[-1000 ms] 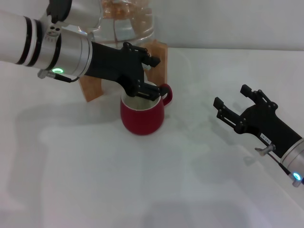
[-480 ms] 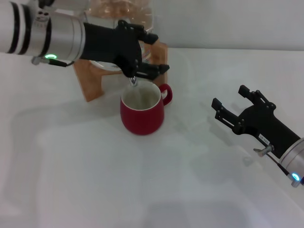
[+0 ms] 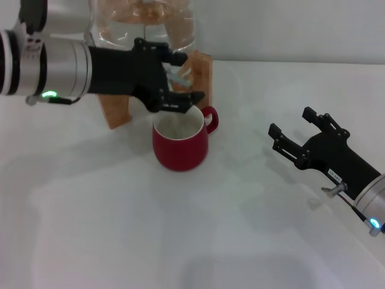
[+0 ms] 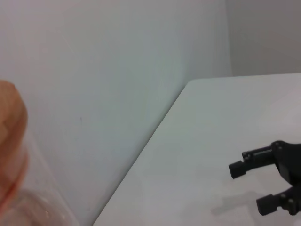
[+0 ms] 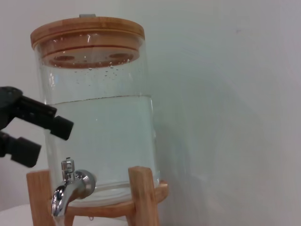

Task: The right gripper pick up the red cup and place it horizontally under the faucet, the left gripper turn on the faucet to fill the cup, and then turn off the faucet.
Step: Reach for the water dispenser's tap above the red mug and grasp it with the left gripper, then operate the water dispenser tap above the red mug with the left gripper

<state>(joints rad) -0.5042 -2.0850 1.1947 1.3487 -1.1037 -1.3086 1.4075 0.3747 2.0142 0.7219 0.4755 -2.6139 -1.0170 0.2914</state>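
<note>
The red cup (image 3: 179,146) stands upright on the white table, its handle to the right, below the chrome faucet (image 3: 179,74) of the glass water jar (image 3: 147,24). My left gripper (image 3: 190,77) is open above the cup's rim, both fingers a little higher than the tap. From the right wrist view the left gripper (image 5: 47,140) sits just above and beside the faucet (image 5: 71,186), not touching its lever. My right gripper (image 3: 293,121) rests open and empty at the right, well away from the cup; the right gripper (image 4: 249,188) also shows in the left wrist view.
The jar (image 5: 94,117) is about two-thirds full, with a wooden lid, and sits on a wooden stand (image 3: 201,75) at the back of the table (image 3: 180,241). A pale wall rises behind it.
My left gripper rose from well above the cup's rim and moved up and back to the faucet, the arm drawing to the left. The cup and the right arm stayed where they were.
</note>
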